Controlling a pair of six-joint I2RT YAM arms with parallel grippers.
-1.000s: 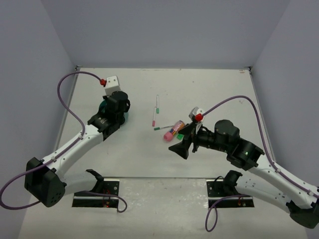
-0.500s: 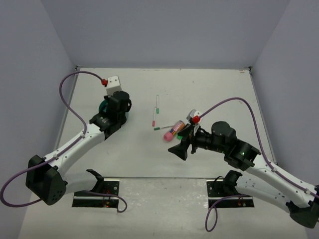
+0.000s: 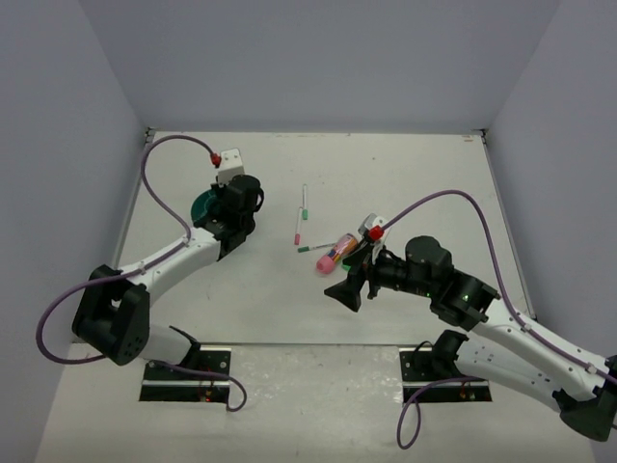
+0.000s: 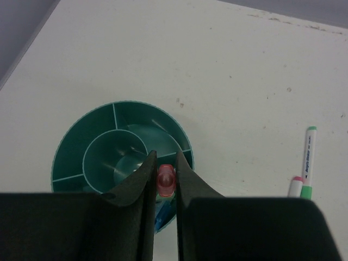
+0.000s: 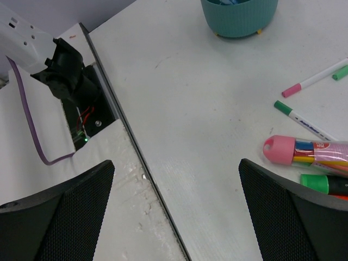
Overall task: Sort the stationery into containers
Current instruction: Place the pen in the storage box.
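Since the earlier frame the left arm has swung its lower links in toward the teal organiser, and the left pincer now sits further over its right side, leaving more of the rim exposed. The right arm has shifted only slightly.

Left pincer: clenched on a small pink item, held directly above the organiser's inner compartments. Which compartment lies beneath it cannot be told.

Right pincer: released, jaws spread wide, nothing between them. It hangs over bare desk, well to the right of the organiser and nearer the arm bases.

Remaining stationery lies on the desk to the right of the organiser:
- two white pens, nearest to it, end to end
- a green-tipped pen beyond those
- a pink-capped tube just beside that pen, lying flat
- a green highlighter touching the tube, on its side away from the organiser
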